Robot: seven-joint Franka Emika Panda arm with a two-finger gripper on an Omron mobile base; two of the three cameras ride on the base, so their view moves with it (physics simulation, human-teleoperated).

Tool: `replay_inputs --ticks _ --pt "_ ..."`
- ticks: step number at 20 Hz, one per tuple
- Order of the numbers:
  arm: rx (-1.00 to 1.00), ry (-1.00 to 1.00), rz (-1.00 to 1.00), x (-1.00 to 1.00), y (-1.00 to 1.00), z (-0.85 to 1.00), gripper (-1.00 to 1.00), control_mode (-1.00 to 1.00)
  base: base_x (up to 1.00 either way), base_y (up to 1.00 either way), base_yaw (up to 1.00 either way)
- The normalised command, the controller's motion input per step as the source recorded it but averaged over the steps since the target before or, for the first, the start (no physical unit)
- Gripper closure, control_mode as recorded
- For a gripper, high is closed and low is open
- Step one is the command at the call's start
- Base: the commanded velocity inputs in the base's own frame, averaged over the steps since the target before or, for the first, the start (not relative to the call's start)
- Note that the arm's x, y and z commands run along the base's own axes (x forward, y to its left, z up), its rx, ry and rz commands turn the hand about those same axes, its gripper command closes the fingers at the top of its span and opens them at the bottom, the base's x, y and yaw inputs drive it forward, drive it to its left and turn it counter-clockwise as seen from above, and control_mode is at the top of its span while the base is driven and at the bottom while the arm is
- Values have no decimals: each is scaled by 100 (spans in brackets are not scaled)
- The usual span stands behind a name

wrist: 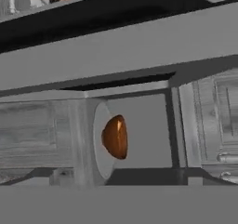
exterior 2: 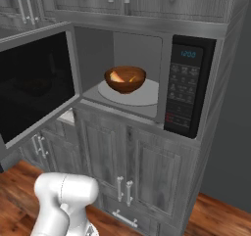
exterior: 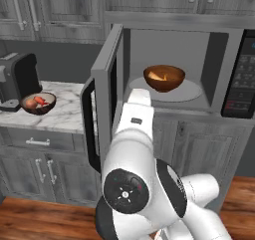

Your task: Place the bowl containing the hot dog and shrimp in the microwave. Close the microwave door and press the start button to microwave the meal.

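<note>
The reddish-brown bowl (exterior: 164,78) (exterior 2: 125,79) sits on the pale turntable (exterior: 191,90) inside the microwave (exterior: 242,74) (exterior 2: 188,85). The tan hot dog (exterior: 158,75) (exterior 2: 116,77) shows in it; the shrimp blends into the orange lining. The microwave door (exterior: 107,74) (exterior 2: 34,83) stands wide open to the left, its handle (exterior: 88,124) facing left. My arm's wrist (exterior: 139,107) rises just in front of the opening and hides the hand. In the rolled hand view the bowl (wrist: 115,137) lies well ahead of my gripper (wrist: 119,179), whose fingertips (wrist: 44,176) stand wide apart, open and holding nothing.
A black coffee machine (exterior: 17,79) and a dark bowl with red food (exterior: 38,102) stand on the marble counter (exterior: 67,115) left of the door. Grey cabinets (exterior 2: 108,156) run under the microwave, above a wooden floor (exterior: 30,219).
</note>
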Motion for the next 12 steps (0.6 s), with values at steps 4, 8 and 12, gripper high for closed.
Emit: replay_inputs --ticks 4,8,12 --pt "-26 -13 0 0 92 -2 -100 -100 0 0 0" --pt "-23 -2 0 0 97 0 -100 -100 0 0 0" --pt "-22 0 0 2 93 -10 -100 -100 0 0 0"
